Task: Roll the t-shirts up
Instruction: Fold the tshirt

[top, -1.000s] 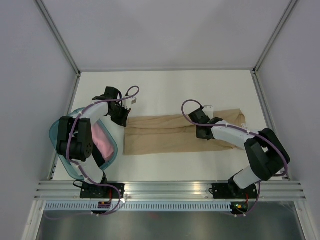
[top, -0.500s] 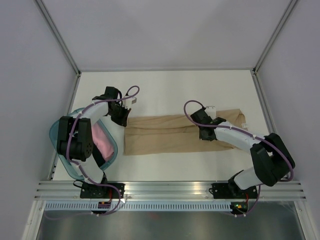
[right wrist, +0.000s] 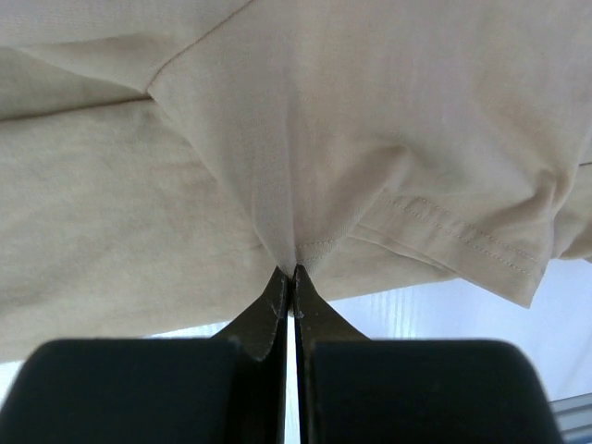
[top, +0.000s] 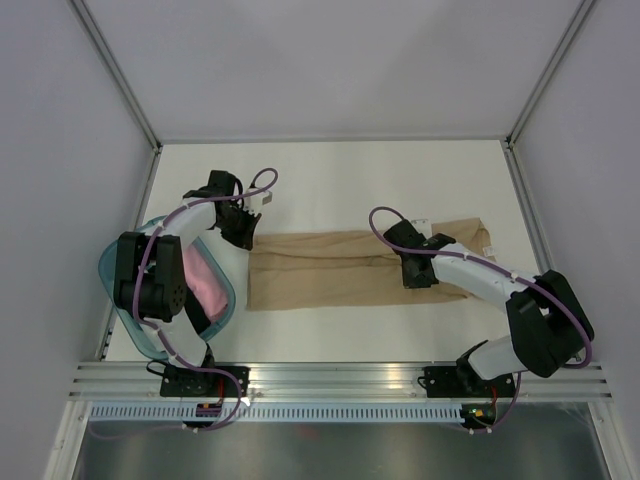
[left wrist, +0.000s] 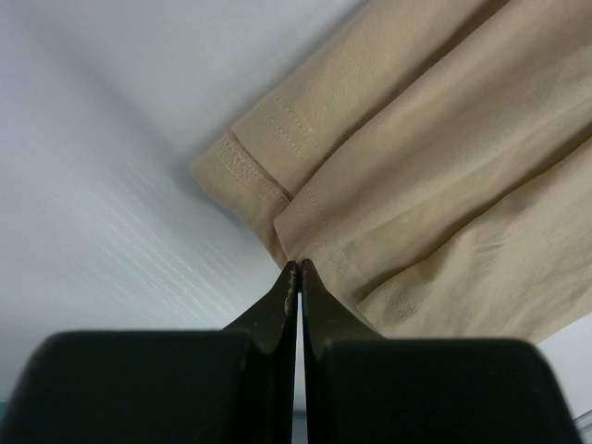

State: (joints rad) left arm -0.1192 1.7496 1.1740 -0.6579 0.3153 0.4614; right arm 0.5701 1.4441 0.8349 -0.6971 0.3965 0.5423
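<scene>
A tan t-shirt (top: 320, 270) lies folded into a long strip across the middle of the white table. My left gripper (top: 243, 237) is at the strip's far left corner, shut on the hem there. In the left wrist view the gripper (left wrist: 297, 266) pinches the edge of the stitched hem (left wrist: 277, 180). My right gripper (top: 418, 278) is over the strip's right part, shut on the cloth. In the right wrist view the gripper (right wrist: 292, 271) pulls a fold of the tan t-shirt (right wrist: 277, 111) into a peak. A pink t-shirt (top: 205, 285) lies in the teal basket.
The translucent teal basket (top: 110, 270) stands at the table's left edge, beside the left arm. A small white tag (top: 418, 214) lies by the shirt's far right edge. Metal frame posts and grey walls close in the table on three sides.
My right gripper has slid a little to the right and toward the near edge, holding the cloth. My left gripper has stayed almost in place at the hem corner.
</scene>
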